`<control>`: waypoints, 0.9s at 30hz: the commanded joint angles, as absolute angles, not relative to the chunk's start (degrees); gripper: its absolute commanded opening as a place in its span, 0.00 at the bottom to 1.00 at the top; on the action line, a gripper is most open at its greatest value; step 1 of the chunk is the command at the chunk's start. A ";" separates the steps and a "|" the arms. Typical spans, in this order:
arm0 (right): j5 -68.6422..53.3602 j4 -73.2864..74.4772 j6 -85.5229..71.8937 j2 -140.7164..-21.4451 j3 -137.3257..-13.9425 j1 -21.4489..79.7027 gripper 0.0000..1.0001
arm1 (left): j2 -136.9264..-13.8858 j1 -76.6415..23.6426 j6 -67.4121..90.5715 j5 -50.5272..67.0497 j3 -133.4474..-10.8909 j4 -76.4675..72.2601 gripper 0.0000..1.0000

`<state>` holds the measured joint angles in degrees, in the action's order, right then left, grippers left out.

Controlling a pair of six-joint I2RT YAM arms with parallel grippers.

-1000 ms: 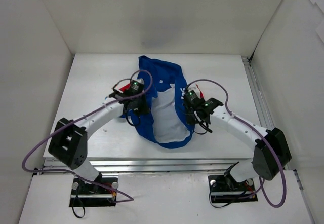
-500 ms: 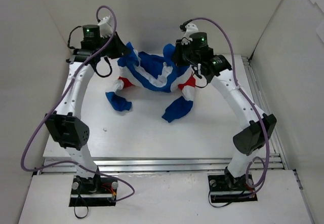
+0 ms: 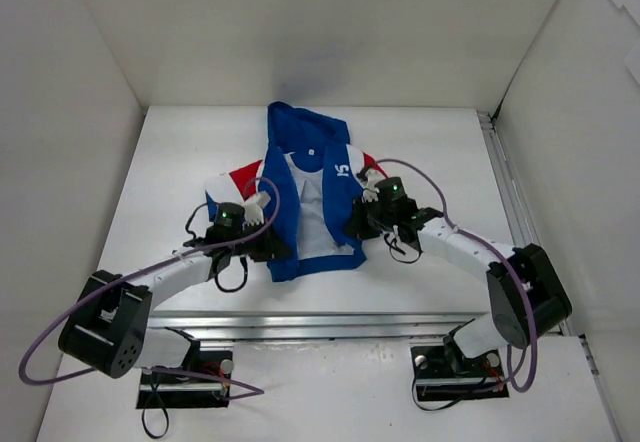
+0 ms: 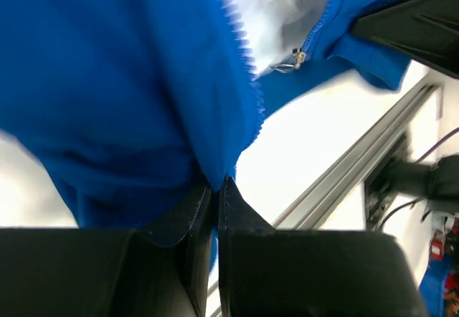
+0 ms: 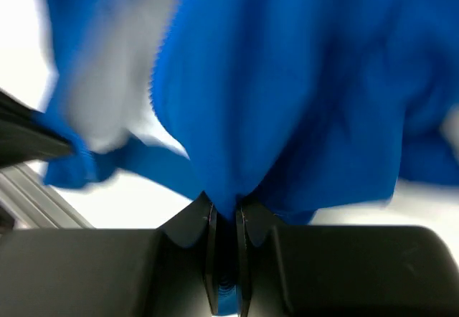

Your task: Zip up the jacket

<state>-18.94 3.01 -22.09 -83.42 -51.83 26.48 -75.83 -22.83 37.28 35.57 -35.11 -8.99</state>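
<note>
The royal-blue jacket (image 3: 305, 197) lies spread on the white table, front open, pale lining showing, red and white sleeves out to both sides. My left gripper (image 3: 268, 249) is shut on the lower left front panel of the jacket (image 4: 129, 95); its zipper teeth (image 4: 240, 51) run up beside my fingers, and the metal zipper pull (image 4: 295, 59) sits on the opposite edge. My right gripper (image 3: 355, 224) is shut on the lower right front panel, blue jacket cloth (image 5: 287, 80) pinched between its fingers (image 5: 208, 234).
A metal rail (image 3: 330, 322) runs along the table's near edge, close below the jacket's hem. White walls enclose the table on the left, back and right. A vertical rail (image 3: 510, 192) borders the right side.
Half a second ago both arms held the jacket raised near the back wall; now they have come down and toward the near edge, and the jacket lies flat and spread open.
</note>
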 commanded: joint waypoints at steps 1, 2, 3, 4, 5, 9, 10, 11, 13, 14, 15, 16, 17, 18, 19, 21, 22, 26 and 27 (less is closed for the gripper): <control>-20.22 -5.89 -25.75 -81.13 -47.39 27.07 0.00 | -72.34 -25.57 40.69 32.44 -32.79 -25.48 0.00; -18.74 -5.63 -25.93 -80.60 -45.28 27.07 0.00 | -71.99 -25.58 40.78 32.08 -30.70 -26.53 0.00; -17.68 -3.71 -26.10 -79.90 -44.48 27.16 0.01 | -71.46 -25.58 41.65 31.91 -29.37 -27.85 0.00; -16.45 -2.65 -26.28 -78.50 -43.86 27.16 0.02 | -70.59 -25.58 41.92 31.56 -28.49 -29.60 0.00; -13.91 -1.59 -26.63 -77.62 -43.07 27.59 0.04 | -70.23 -25.58 41.84 30.68 -27.35 -29.62 0.00; -6.17 8.23 -27.86 -73.05 -42.98 29.61 0.41 | -69.87 -26.71 42.36 30.24 -25.58 -30.66 0.01; -4.06 9.74 -27.86 -71.30 -43.15 30.49 0.47 | -69.96 -26.72 42.62 30.15 -24.88 -31.20 0.02; -0.21 11.41 -28.04 -70.32 -43.85 31.19 0.52 | -70.22 -26.72 42.71 30.06 -24.79 -31.55 0.02; 3.94 15.72 -27.95 -67.77 -45.43 33.30 0.59 | -70.84 -27.25 43.33 29.97 -24.70 -31.64 0.02; 6.39 16.86 -27.86 -67.24 -45.87 33.92 0.60 | -71.01 -27.25 43.33 30.23 -24.44 -32.08 0.03; 7.29 18.88 -27.69 -66.37 -46.57 34.97 0.60 | -71.10 -27.25 43.33 30.23 -24.43 -32.43 0.03; 8.16 19.94 -27.34 -66.27 -48.24 35.42 0.60 | -71.36 -27.25 43.50 30.41 -24.35 -32.43 0.03; 9.22 21.78 -27.25 -66.53 -49.21 35.94 0.60 | -71.45 -27.25 43.51 30.67 -24.26 -32.43 0.03; 9.84 22.58 -26.99 -67.06 -50.09 37.08 0.60 | -71.63 -27.25 43.42 30.67 -24.43 -32.34 0.03; 11.76 23.54 -26.98 -67.67 -51.92 37.70 0.60 | -71.98 -27.25 43.42 30.67 -24.61 -32.00 0.03; 13.96 25.65 -26.72 -69.59 -53.87 40.50 0.60 | -72.24 -27.25 43.51 30.67 -24.96 -31.03 0.03; 16.06 26.27 -26.72 -70.39 -55.36 41.65 0.61 | -72.25 -27.25 43.68 30.59 -25.22 -30.50 0.03; 20.56 30.13 -26.98 -75.75 -59.67 47.18 0.64 | -72.25 -27.25 43.59 29.62 -25.66 -28.31 0.04; 21.35 30.84 -27.50 -78.02 -60.63 47.81 0.64 | -72.07 -27.25 43.51 29.71 -25.75 -27.60 0.04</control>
<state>14.52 27.31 -27.00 -74.06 -57.06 45.34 -72.75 -27.00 42.92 29.93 -23.35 -26.11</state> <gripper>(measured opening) 0.639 0.043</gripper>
